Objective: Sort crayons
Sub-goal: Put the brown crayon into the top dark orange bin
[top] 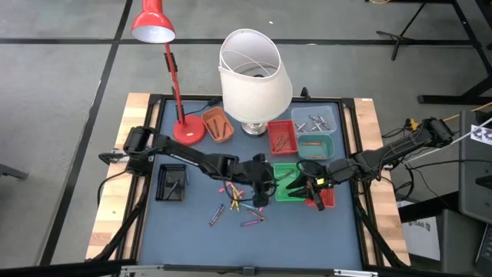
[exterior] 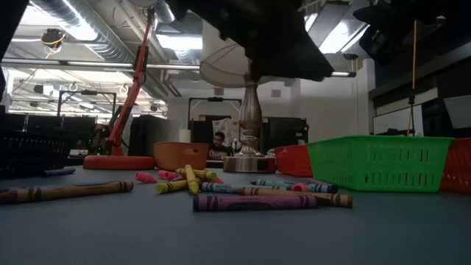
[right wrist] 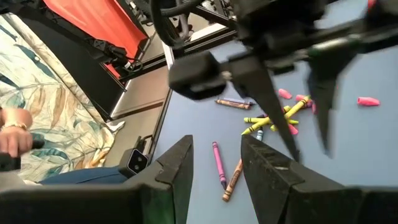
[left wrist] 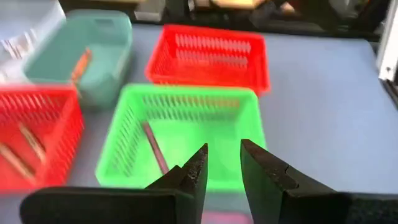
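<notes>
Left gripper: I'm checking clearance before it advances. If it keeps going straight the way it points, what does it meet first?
Probably the green basket: the left gripper has open, empty fingers aimed at its near wall, a crayon lying inside. Depth is uncertain.

left hand (left wrist: pixel 222 163) base cut off, clear tray (top: pixel 317 119) contents indistinct

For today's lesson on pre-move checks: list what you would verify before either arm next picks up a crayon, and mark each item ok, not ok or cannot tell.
1. Left end effector empty, fingers apart: ok.
2. Right end effector empty, fingers apart: ok.
3. Loose crayons on the mat to pick: ok.
4. Green tray upright, room inside, one crayon in it: ok.
5. The two arms have clearance from each other: not ok, they crowd together over the green tray.
6. Which crayon is next: cannot tell.
</notes>
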Tool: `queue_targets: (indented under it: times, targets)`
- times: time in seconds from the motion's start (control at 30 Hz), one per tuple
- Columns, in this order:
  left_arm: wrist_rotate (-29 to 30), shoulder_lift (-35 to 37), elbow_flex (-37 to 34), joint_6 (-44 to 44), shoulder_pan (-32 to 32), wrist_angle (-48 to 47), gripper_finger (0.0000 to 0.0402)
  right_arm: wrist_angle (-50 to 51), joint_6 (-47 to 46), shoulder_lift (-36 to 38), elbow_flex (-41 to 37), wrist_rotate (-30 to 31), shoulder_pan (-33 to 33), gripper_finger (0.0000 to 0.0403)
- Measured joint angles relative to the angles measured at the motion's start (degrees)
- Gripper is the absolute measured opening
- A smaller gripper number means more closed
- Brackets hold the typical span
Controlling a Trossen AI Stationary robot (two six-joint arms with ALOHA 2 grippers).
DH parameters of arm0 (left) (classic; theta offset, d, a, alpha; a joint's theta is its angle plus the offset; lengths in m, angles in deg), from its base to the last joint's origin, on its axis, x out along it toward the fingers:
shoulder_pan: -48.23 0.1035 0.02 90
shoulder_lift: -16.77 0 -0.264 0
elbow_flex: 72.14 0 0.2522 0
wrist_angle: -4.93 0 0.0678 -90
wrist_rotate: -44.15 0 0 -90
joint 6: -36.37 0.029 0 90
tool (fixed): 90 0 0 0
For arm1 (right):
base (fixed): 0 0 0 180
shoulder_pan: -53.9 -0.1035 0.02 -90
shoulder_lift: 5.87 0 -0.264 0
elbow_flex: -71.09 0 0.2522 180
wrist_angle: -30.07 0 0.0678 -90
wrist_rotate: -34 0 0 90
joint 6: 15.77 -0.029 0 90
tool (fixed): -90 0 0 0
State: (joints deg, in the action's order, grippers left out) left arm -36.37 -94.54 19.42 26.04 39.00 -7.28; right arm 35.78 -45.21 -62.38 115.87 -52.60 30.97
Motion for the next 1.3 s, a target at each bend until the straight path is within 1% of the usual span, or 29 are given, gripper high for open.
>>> queue_targets:
  times: [0.13,0.23,0.47,0.57,0.73,0.93,1.17,1.23,1.3]
  targets:
    - [-1.50,2.29,0.00,-6.94,-2.46,-8.36,0.0079,0.02,1.31,0.00,0.00,0.01,0.00,0.0131]
    - [-3.12,3.37,0.00,-14.09,-4.54,-14.68,0.0079,0.08,1.54,0.00,0.00,0.69,0.02,0.0131]
    - [-7.27,3.50,-0.02,-30.50,-10.13,-28.67,0.0078,0.41,3.55,0.00,0.00,2.15,0.02,0.0131]
    - [-7.72,3.50,-0.02,-36.91,-12.70,-34.65,0.0078,0.45,4.44,0.00,0.00,2.14,0.02,0.0131]
    - [-7.64,3.47,-0.02,-45.09,-16.79,-41.00,0.0078,0.52,4.45,0.00,0.00,2.14,0.02,0.0131]
    - [-5.59,3.31,-0.02,-53.69,-20.69,-45.26,0.0078,0.56,4.45,0.00,0.00,2.14,0.02,0.0131]
    - [4.89,2.78,-0.02,-58.54,-24.28,-45.15,0.0078,0.56,4.47,0.00,0.00,2.16,0.02,0.0131]
    - [6.53,1.75,-0.02,-60.00,-24.85,-45.20,0.0078,0.56,4.47,0.00,0.00,2.16,0.02,0.0131]
    - [6.44,0.21,-0.02,-60.11,-25.09,-44.96,0.0078,0.56,4.47,0.00,0.00,2.16,0.02,0.0131]
